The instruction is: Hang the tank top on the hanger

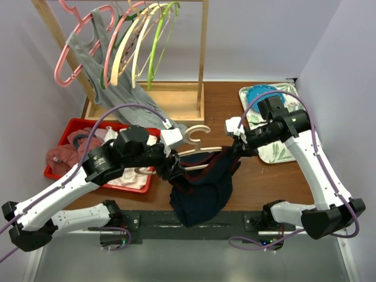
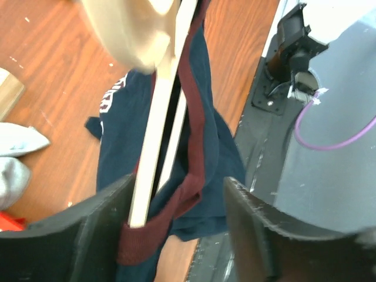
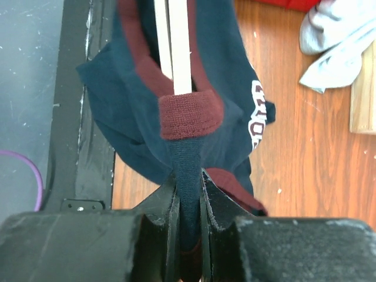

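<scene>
Nearest the arm bases, the tank top (image 1: 202,194) hung low in the middle of the table (image 1: 258,182), its navy hem draped over the near edge onto the black base rail (image 1: 153,220). Higher up, the cloth was threaded onto the hanger (image 1: 202,151), which sat level between the two claws.

The left gripper (image 1: 171,166) stood wide. In its wrist view the two dark fingers (image 2: 100,223) flanked the hanger's left arm and the dark red strap looped round its tip. Whether either finger touched the wood could not be told.

The right gripper (image 1: 236,148) was pinched narrow on the top. Its wrist view showed the navy strap squeezed between the pads (image 3: 170,211), just below the hanger's other tip, which was capped by red trim.

Beyond them, the curled hook pointed away from the bases. Farther back sat a red bin (image 1: 73,123) of clothes at left, a patterned tray (image 1: 273,154) at right, and a wooden rack (image 1: 176,100) carrying pink hangers (image 1: 76,47) and a grey tank top (image 1: 100,64).
</scene>
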You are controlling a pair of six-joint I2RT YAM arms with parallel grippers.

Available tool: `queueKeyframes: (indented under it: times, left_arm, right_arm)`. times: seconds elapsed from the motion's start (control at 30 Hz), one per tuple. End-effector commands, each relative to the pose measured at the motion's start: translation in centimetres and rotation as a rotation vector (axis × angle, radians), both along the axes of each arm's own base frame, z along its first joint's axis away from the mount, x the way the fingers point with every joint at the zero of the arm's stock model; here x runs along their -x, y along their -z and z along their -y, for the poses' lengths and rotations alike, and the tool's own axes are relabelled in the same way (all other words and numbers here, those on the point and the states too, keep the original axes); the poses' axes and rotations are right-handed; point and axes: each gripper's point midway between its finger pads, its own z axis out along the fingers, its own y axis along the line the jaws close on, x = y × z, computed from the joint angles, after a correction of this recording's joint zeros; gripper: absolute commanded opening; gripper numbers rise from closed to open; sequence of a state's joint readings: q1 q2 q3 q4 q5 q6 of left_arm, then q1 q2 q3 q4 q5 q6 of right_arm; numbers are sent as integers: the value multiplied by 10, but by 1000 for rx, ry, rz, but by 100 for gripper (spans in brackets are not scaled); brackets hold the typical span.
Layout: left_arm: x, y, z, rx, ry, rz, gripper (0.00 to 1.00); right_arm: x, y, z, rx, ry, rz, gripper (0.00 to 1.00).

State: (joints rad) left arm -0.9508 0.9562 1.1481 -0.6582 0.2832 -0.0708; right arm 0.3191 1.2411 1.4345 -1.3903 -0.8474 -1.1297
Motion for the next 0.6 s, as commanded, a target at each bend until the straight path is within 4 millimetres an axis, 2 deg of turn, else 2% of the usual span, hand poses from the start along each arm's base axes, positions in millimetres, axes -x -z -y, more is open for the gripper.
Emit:
queueKeyframes:
  times: [0.0,0.03,0.13,0.2,0.27,0.4,0.57]
  left_arm:
    - [3,2,-21,13,-13,109,76]
    - [2,8,-27,-11,-14,141,79]
    - [-1,5,-48,-12,-57,236,90]
    - [-3,-12,-62,18,-95,320,97]
    - [-4,-25,-73,40,-113,391,100]
    - [-6,-25,-74,14,-101,424,100]
    - [-9,0,-61,-62,-45,388,100]
  right_arm:
    - [41,-3,3,-30,-63,-117,0]
    - [41,-4,1,-39,-71,-114,0]
    - [40,-2,-2,-57,-85,-129,0]
    - [40,-1,-3,-61,-94,-130,0]
    - [41,0,-3,-65,-102,-129,0]
    - [42,0,-4,-74,-105,-134,0]
    - [45,-2,-6,-86,-112,-132,0]
